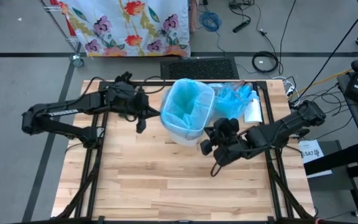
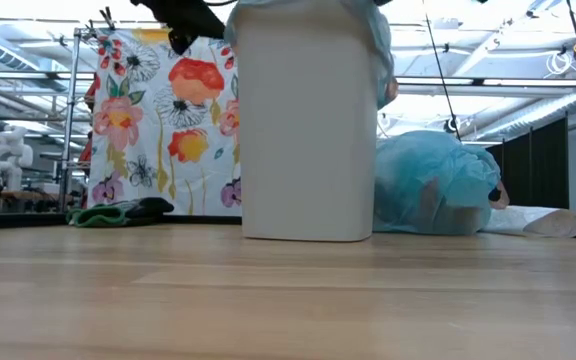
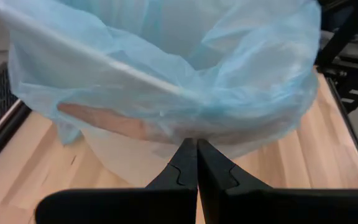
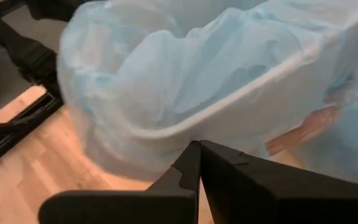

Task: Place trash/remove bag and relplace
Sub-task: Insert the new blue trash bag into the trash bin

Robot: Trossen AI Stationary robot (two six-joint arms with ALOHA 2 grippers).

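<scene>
Bare wooden table [image 2: 288, 300] fills the foreground at table height, and behind it stands a white bin [image 2: 308, 130], upright, near the table's far edge. Its light-blue bag [image 1: 188, 106] lines the bin, with the bag's edge folded out over the rim. Left gripper [image 3: 196, 155] sits just beside the bin's left side at rim height, fingers pressed together with nothing between them, tips at the hanging bag edge; contact with it cannot be confirmed. Right gripper [image 4: 199, 158] sits just beside the bin's right front corner, fingers likewise together and holding nothing, tips close under the rim. Behind the bin to its right lies a bunched heap of blue plastic [image 2: 433, 185] next to a white roll [image 1: 253, 109]. No loose trash is visible around the bin.
</scene>
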